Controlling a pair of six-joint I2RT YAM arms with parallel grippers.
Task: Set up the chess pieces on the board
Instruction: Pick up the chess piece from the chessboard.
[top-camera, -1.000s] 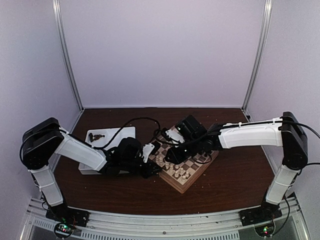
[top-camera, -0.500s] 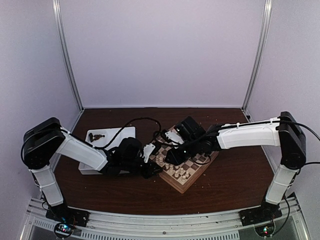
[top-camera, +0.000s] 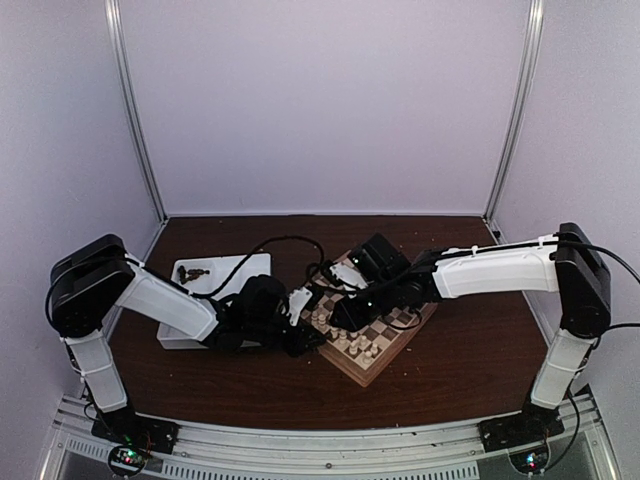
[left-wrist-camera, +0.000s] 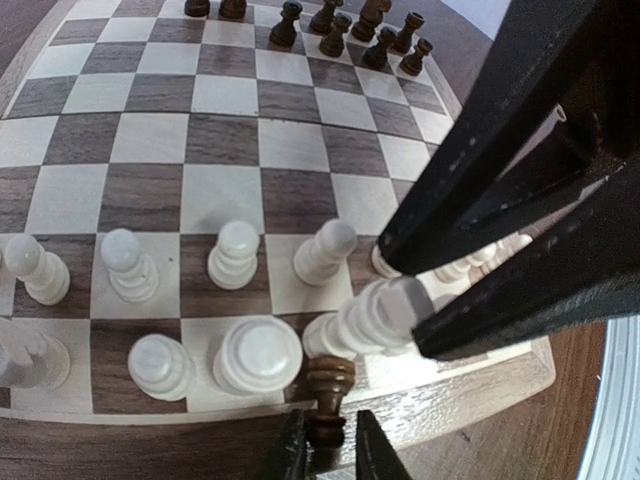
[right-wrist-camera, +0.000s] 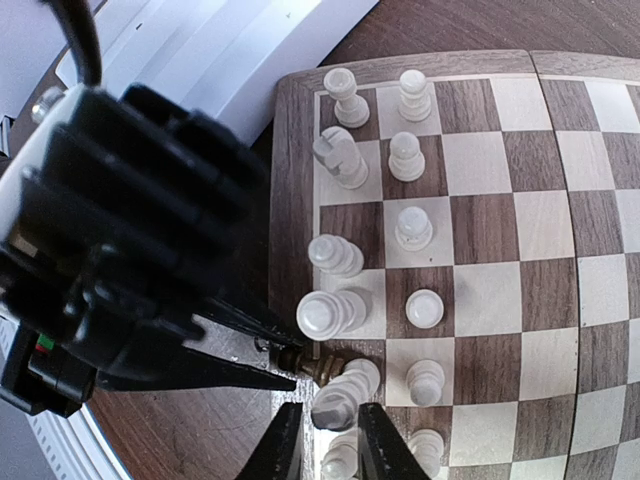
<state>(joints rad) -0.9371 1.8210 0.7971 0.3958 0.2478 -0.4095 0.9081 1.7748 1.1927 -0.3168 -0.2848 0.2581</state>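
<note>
The board (left-wrist-camera: 470, 385) carries cream-white pieces on its near rows and several dark chess pieces (left-wrist-camera: 340, 30) on its far rows. My left gripper (left-wrist-camera: 325, 450) is shut on the upper part of one dark brown piece (left-wrist-camera: 330, 390), which lies across the board's near rim. My right gripper (right-wrist-camera: 325, 440) is shut on the top of a tilted white piece (right-wrist-camera: 345, 393) on the edge row, right beside the dark piece (right-wrist-camera: 312, 366). From above, the left gripper (top-camera: 312, 335) and right gripper (top-camera: 342, 318) meet at the board's (top-camera: 365, 377) left edge.
A white tray (top-camera: 225, 268) with a few dark pieces (top-camera: 192, 271) stands left of the board, behind the left arm. White pieces (right-wrist-camera: 405, 155) crowd the two rows next to both grippers. Brown table (top-camera: 460, 350) surrounds the board.
The left gripper has stayed at the board's rim with the dark piece. The right gripper has stayed in place.
</note>
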